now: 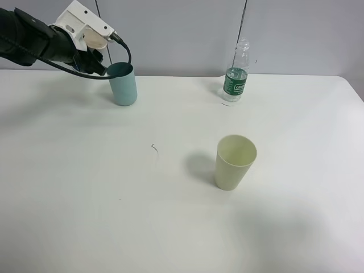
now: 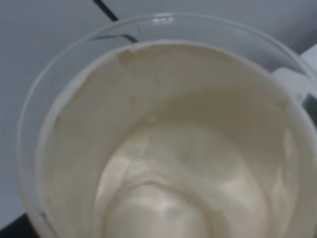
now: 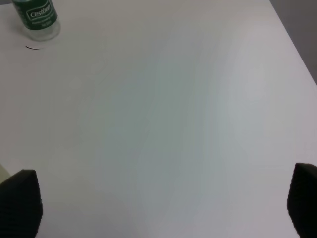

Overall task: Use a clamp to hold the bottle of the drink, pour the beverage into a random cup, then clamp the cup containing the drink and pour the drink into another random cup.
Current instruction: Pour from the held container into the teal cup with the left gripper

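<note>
The only lettering that can be read is on the green label [image 3: 34,14] around the bottle [image 3: 38,31]. In the right wrist view it shows white script spelling "Cestbon", with a smaller line beneath too blurred to make out. From the high camera the same label shows only white marks, too small to read.

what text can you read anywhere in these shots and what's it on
"Cestbon": on the green label of the bottle. The small print under it is too blurred to read.
No writing shows on the teal cup, the pale yellow cup or the cream cup.
</note>
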`<act>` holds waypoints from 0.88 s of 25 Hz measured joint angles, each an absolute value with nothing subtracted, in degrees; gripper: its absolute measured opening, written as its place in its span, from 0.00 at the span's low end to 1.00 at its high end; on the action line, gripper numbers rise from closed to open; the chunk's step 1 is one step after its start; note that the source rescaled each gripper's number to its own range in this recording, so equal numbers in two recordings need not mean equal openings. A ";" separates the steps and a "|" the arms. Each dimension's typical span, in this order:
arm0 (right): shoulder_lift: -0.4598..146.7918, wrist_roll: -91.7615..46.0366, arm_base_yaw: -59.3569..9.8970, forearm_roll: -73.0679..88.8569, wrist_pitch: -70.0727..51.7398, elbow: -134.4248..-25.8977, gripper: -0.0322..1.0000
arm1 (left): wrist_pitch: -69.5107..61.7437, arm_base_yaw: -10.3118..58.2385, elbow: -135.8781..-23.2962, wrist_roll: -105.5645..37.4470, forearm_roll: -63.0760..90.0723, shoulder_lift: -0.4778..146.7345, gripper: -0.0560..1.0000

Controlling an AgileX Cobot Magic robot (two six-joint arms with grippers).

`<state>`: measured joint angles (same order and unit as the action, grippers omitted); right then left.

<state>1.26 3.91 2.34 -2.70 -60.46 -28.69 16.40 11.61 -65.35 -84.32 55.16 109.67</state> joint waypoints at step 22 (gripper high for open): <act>1.26 3.91 2.34 -2.70 -60.46 -28.69 1.00 | 20.08 11.61 -66.05 -91.64 48.09 110.63 0.06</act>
<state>1.26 3.91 2.34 -2.70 -60.46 -28.69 20.08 11.61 -66.05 -91.64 48.09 110.63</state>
